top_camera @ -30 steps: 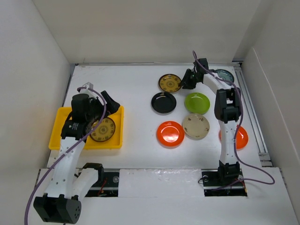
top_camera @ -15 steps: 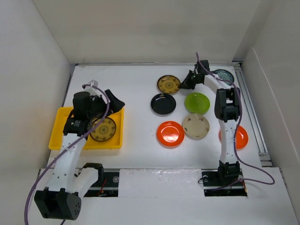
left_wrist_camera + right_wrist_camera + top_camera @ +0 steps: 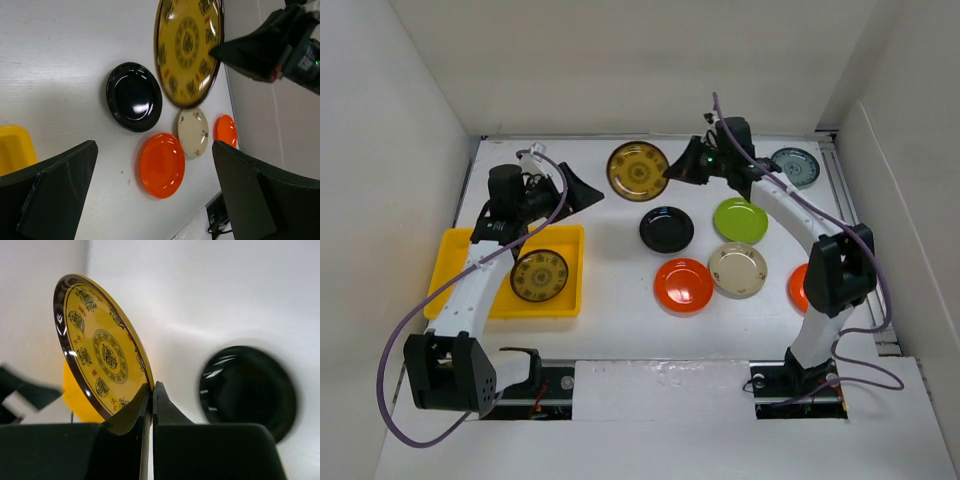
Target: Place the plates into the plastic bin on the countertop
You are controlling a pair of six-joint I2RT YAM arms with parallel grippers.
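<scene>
Above the far middle of the tabletop point(image 3: 610, 260), the right hand point(image 3: 673, 172) is pinching the gold plate point(image 3: 638, 171) by its rim, holding it tilted and clear of the surface. The left hand point(image 3: 582, 190) is hovering just beyond the bin's point(image 3: 455, 250) far right corner, fingers spread wide, gripping nothing. In the bin, a second gold plate point(image 3: 539, 276) is lying flat on the right side. A black plate point(image 3: 667, 229), green plate point(image 3: 740, 219), orange plate point(image 3: 683, 284) and beige plate point(image 3: 737, 269) are sitting grouped on the tabletop, a grey-teal plate point(image 3: 794, 166) is resting far right, and another orange plate point(image 3: 798, 288) is peeking from behind the right arm.
</scene>
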